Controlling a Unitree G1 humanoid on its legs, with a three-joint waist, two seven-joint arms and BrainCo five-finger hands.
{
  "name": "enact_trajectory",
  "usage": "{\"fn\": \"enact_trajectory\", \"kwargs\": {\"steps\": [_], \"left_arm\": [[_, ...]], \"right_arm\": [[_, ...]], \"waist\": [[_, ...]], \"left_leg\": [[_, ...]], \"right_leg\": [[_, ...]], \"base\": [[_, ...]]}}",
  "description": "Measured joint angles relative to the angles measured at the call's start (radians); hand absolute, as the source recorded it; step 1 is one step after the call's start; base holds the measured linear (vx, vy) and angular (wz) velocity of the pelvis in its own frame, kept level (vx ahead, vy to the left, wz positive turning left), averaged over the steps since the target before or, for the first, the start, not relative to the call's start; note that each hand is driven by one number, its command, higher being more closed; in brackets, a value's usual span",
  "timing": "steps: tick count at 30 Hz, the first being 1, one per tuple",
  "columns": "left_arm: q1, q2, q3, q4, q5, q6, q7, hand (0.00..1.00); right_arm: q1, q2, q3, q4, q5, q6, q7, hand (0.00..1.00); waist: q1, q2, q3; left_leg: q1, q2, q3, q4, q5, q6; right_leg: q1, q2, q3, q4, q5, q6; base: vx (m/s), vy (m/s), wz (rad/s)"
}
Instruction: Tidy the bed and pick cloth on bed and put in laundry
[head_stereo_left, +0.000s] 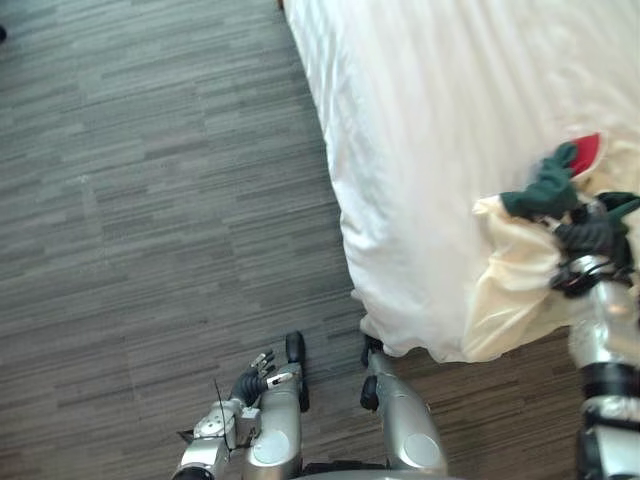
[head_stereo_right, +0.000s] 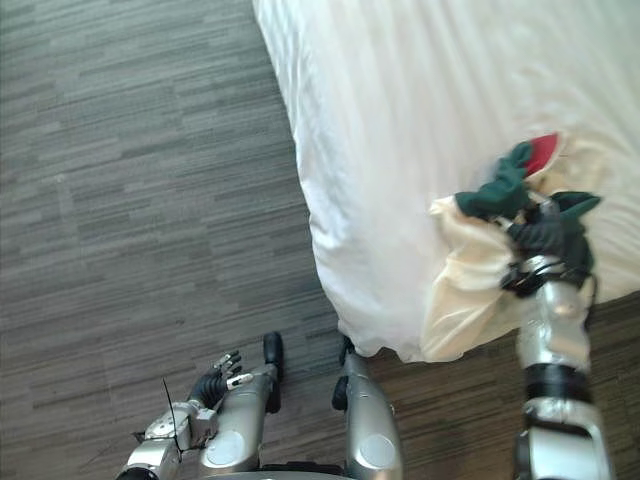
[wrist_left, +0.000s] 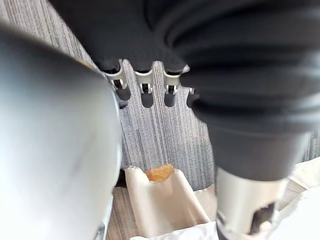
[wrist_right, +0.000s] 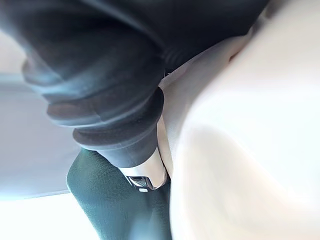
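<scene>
Cream cloth (head_stereo_right: 465, 290) and green cloth (head_stereo_right: 497, 190) lie bunched at the bed's (head_stereo_left: 430, 120) corner, 3 o'clock. The right hand (head_stereo_right: 548, 238) is buried in them; grip cannot be told. The left hand (head_stereo_left: 255, 375) hangs relaxed and empty at 7 o'clock.

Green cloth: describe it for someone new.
On the white bed, find the near edge where a cream cloth hangs over. The green cloth sits atop it at the right hand: the only dark fabric, beside a red scrap.
</scene>
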Motion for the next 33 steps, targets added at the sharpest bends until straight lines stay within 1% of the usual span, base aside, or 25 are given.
{"fn": "enact_trajectory", "kwargs": {"steps": [1, 2, 4, 5, 7, 10, 12, 13, 14, 15, 16, 17, 18, 19, 21, 23, 25, 26, 27, 28, 29, 30, 31, 32, 33], "left_arm": [[0.026, -0.014, 0.022, -0.004, -0.001, -0.008, 0.000, 0.00], [0.041, -0.019, 0.029, -0.009, -0.003, -0.010, 0.000, 0.00], [0.099, -0.029, 0.046, -0.007, -0.020, -0.014, -0.001, 0.00], [0.112, -0.034, 0.054, -0.007, -0.020, -0.017, -0.001, 0.00], [0.148, -0.044, 0.068, 0.020, -0.020, -0.016, 0.000, 0.00], [0.157, -0.065, 0.094, 0.034, -0.031, -0.028, 0.000, 0.00], [0.179, -0.076, 0.104, 0.033, -0.044, -0.044, -0.001, 0.00], [0.194, -0.082, 0.107, 0.034, -0.074, -0.049, -0.002, 0.00], [0.199, -0.085, 0.106, 0.033, -0.087, -0.050, -0.003, 0.00], [0.202, -0.079, 0.107, 0.032, -0.111, -0.051, -0.011, 0.00], [0.203, -0.076, 0.108, 0.034, -0.121, -0.052, -0.019, 0.00], [0.203, -0.075, 0.109, 0.048, -0.138, -0.057, -0.023, 0.00], [0.204, -0.072, 0.108, 0.055, -0.147, -0.055, -0.023, 0.00], [0.205, -0.069, 0.108, 0.055, -0.160, -0.056, -0.023, 0.00], [0.213, -0.069, 0.109, 0.047, -0.200, -0.056, -0.021, 0.00], [0.225, -0.070, 0.108, 0.028, -0.239, -0.057, -0.021, 0.00], [0.229, -0.079, 0.107, 0.000, -0.295, -0.062, -0.023, 0.00], [0.230, -0.080, 0.107, -0.013, -0.308, -0.062, -0.023, 0.00], [0.229, -0.080, 0.107, -0.038, -0.330, -0.062, -0.023, 0.00], [0.229, -0.097, 0.109, -0.060, -0.340, -0.062, -0.027, 0.00], [0.229, -0.104, 0.112, -0.066, -0.342, -0.061, -0.032, 0.00], [0.230, -0.100, 0.130, -0.071, -0.345, -0.064, -0.046, 0.00], [0.229, -0.091, 0.129, -0.068, -0.345, -0.060, -0.044, 0.00], [0.229, -0.089, 0.127, -0.068, -0.346, -0.057, -0.044, 0.00], [0.223, -0.095, 0.121, -0.067, -0.346, -0.049, -0.044, 0.00]], "right_arm": [[0.047, 0.045, 0.024, -0.029, 0.022, 0.014, 0.026, 1.00], [0.070, 0.064, 0.040, -0.043, 0.034, 0.020, 0.038, 1.00], [0.140, 0.130, 0.091, -0.088, 0.090, 0.056, 0.070, 1.00], [0.154, 0.146, 0.101, -0.097, 0.102, 0.063, 0.073, 1.00], [0.204, 0.196, 0.122, -0.132, 0.144, 0.099, 0.089, 1.00], [0.243, 0.213, 0.144, -0.170, 0.194, 0.129, 0.102, 1.00], [0.278, 0.222, 0.178, -0.189, 0.202, 0.147, 0.110, 1.00], [0.303, 0.223, 0.208, -0.190, 0.182, 0.170, 0.125, 1.00], [0.316, 0.222, 0.221, -0.190, 0.162, 0.178, 0.133, 1.00], [0.358, 0.229, 0.243, -0.191, 0.127, 0.186, 0.148, 1.00], [0.386, 0.228, 0.260, -0.188, 0.113, 0.184, 0.152, 1.00], [0.408, 0.211, 0.286, -0.134, 0.087, 0.182, 0.163, 1.00], [0.405, 0.200, 0.311, -0.077, 0.064, 0.182, 0.175, 1.00], [0.402, 0.199, 0.344, -0.010, 0.038, 0.182, 0.186, 1.00], [0.389, 0.196, 0.385, 0.057, 0.012, 0.183, 0.217, 1.00], [0.361, 0.189, 0.436, 0.084, 0.006, 0.184, 0.240, 1.00], [0.309, 0.193, 0.486, 0.107, 0.006, 0.183, 0.265, 1.00], [0.292, 0.195, 0.495, 0.121, 0.007, 0.183, 0.269, 1.00], [0.273, 0.196, 0.501, 0.144, 0.006, 0.182, 0.270, 1.00], [0.275, 0.196, 0.503, 0.144, 0.006, 0.170, 0.270, 1.00], [0.275, 0.198, 0.511, 0.146, 0.007, 0.161, 0.267, 1.00], [0.272, 0.199, 0.537, 0.138, 0.007, 0.148, 0.262, 1.00], [0.277, 0.197, 0.551, 0.121, 0.007, 0.133, 0.261, 1.00], [0.277, 0.195, 0.551, 0.115, 0.007, 0.123, 0.261, 1.00], [0.268, 0.176, 0.550, 0.104, 0.008, 0.104, 0.259, 1.00]], "waist": [[0.001, 0.003, -0.031], [0.001, 0.004, -0.050], [0.002, 0.011, -0.112], [0.003, 0.012, -0.125], [0.004, 0.020, -0.164], [0.003, 0.025, -0.185], [0.005, 0.021, -0.210], [0.005, 0.016, -0.234], [0.003, 0.015, -0.237], [-0.004, 0.006, -0.240], [-0.010, 0.000, -0.244], [-0.012, -0.001, -0.247], [-0.009, -0.002, -0.247], [0.011, -0.002, -0.248], [0.033, -0.006, -0.248], [0.036, -0.005, -0.245], [0.036, -0.002, -0.227], [0.034, -0.006, -0.222], [0.030, -0.010, -0.212], [0.027, 0.008, -0.205], [0.028, 0.008, -0.204], [0.034, -0.002, -0.192], [0.030, -0.006, -0.189], [0.031, -0.005, -0.189], [0.030, 0.027, -0.190]], "left_leg": [[0.027, -0.001, 0.002, -0.017, 0.000, 0.000], [0.040, -0.002, 0.005, -0.029, 0.001, 0.002], [0.088, -0.007, 0.009, -0.071, 0.004, 0.006], [0.098, -0.007, 0.010, -0.081, 0.004, 0.006], [0.143, -0.008, 0.025, -0.119, 0.006, 0.009], [0.174, 0.001, 0.075, -0.145, 0.009, 0.008], [0.201, -0.004, 0.068, -0.171, 0.027, 0.009], [0.204, -0.009, 0.043, -0.177, 0.037, 0.018], [0.206, -0.017, 0.023, -0.173, 0.038, 0.020], [0.204, -0.029, -0.036, -0.153, 0.035, 0.024], [0.199, -0.035, -0.067, -0.145, 0.035, 0.025], [0.203, -0.039, -0.126, -0.143, 0.039, 0.029], [0.205, -0.037, -0.155, -0.136, 0.041, 0.032], [0.211, -0.036, -0.183, -0.127, 0.042, 0.032], [0.181, -0.044, -0.206, -0.101, 0.043, 0.031], [0.144, -0.057, -0.230, -0.082, 0.052, 0.028], [0.098, -0.088, -0.260, -0.101, 0.109, 0.032], [0.088, -0.098, -0.254, -0.114, 0.134, 0.044], [0.075, -0.102, -0.197, -0.151, 0.163, 0.100], [0.067, -0.097, 0.002, -0.128, 0.101, 0.190], [0.059, -0.087, 0.072, -0.119, 0.080, 0.222], [0.058, -0.054, 0.214, -0.087, 0.055, 0.256], [0.057, -0.023, 0.345, -0.043, 0.031, 0.293], [0.058, -0.010, 0.396, -0.025, 0.026, 0.305], [0.060, -0.001, 0.442, -0.019, 0.024, 0.335]], "right_leg": [[0.026, -0.001, -0.001, -0.001, -0.009, 0.006], [0.038, -0.002, -0.001, -0.002, -0.015, 0.011], [0.072, -0.005, -0.006, -0.005, -0.028, 0.018], [0.078, -0.006, -0.008, -0.005, -0.034, 0.025], [0.118, -0.010, -0.026, -0.018, -0.036, 0.028], [0.154, -0.019, -0.056, -0.021, -0.045, 0.039], [0.180, -0.027, -0.079, -0.021, -0.054, 0.049], [0.185, -0.023, -0.075, -0.001, -0.077, 0.052], [0.182, -0.024, -0.047, 0.029, -0.104, 0.049], [0.177, -0.021, 0.071, 0.113, -0.189, 0.031], [0.180, -0.019, 0.122, 0.146, -0.223, 0.019], [0.191, -0.019, 0.158, 0.198, -0.246, 0.004], [0.199, -0.015, 0.171, 0.226, -0.257, -0.013], [0.210, -0.015, 0.160, 0.247, -0.270, -0.027], [0.232, -0.026, 0.111, 0.240, -0.280, -0.016], [0.232, -0.038, 0.074, 0.238, -0.297, -0.003], [0.231, -0.060, 0.023, 0.219, -0.332, 0.024], [0.233, -0.070, 0.004, 0.216, -0.343, 0.036], [0.239, -0.094, -0.074, 0.215, -0.344, 0.038], [0.272, -0.092, -0.184, 0.215, -0.344, 0.040], [0.286, -0.093, -0.230, 0.222, -0.344, 0.040], [0.323, -0.106, -0.307, 0.247, -0.344, 0.040], [0.362, -0.111, -0.389, 0.277, -0.344, 0.040], [0.372, -0.120, -0.425, 0.306, -0.344, 0.040], [0.352, -0.154, -0.476, 0.430, -0.342, 0.036]], "base": [[0.04, 0.013, 0.06], [0.01, 0.025, 0.03], [0.01, 0.012, 0.02], [0.02, 0.016, 0.05], [0.04, 0.011, 0.15], [0.06, 0.017, 0.33], [0.10, 0.015, 0.38], [0.12, -0.004, 0.41], [0.19, 0.012, 0.78], [0.15, 0.007, 0.92], [0.20, -0.013, 1.49], [0.15, -0.043, 1.41], [0.18, -0.059, 1.40], [0.12, -0.071, 0.89], [0.03, -0.076, 0.84], [-0.05, -0.051, 0.82], [-0.10, -0.053, 0.98], [-0.12, -0.024, 1.41], [-0.09, 0.042, 1.94], [-0.07, 0.062, 2.20], [-0.02, 0.078, 2.36], [0.05, 0.039, 2.58], [0.05, 0.024, 2.59], [0.14, 0.076, 2.66], [0.11, 0.099, 2.27]]}}
